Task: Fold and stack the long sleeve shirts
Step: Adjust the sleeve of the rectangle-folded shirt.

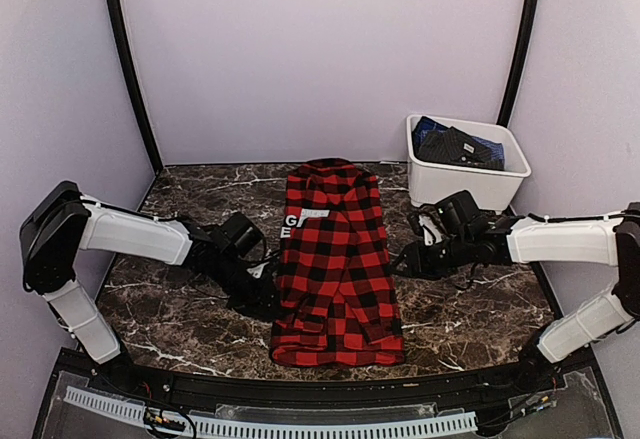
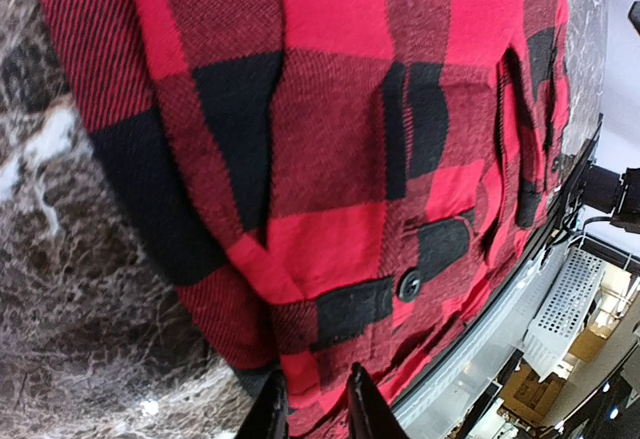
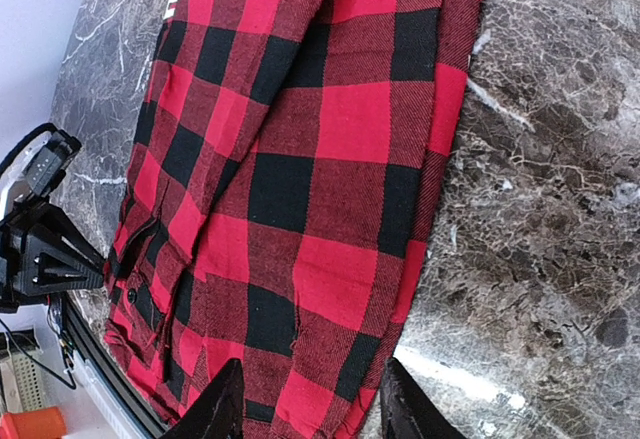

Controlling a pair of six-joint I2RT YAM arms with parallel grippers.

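- While the shirt [image 1: 335, 259] lies in a long strip mid-table [image 1: 470, 309], the left hand [image 1: 262, 294] meets its left edge and the right hand [image 1: 412, 257] sits beside its right edge.
- Left wrist: the fingers [image 2: 272, 411] stand narrow at the hem; whether they pinch it cannot be told.
- Right wrist: the fingers [image 3: 222, 409] stand wide, holding nothing.

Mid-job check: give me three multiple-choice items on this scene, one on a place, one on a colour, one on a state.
1. The white tub stands: A. at the table's far right; B. at its near left; C. on the shirt.
2. The flannel shirt's check is: A. blue and white; B. red and black; C. green and grey.
3. The shirt lies: A. spread with sleeves out; B. bunched in the tub; C. folded into a long strip.
Answers: 1 A, top view shows it there; 2 B, plain in every view; 3 C, no sleeve sticks out.
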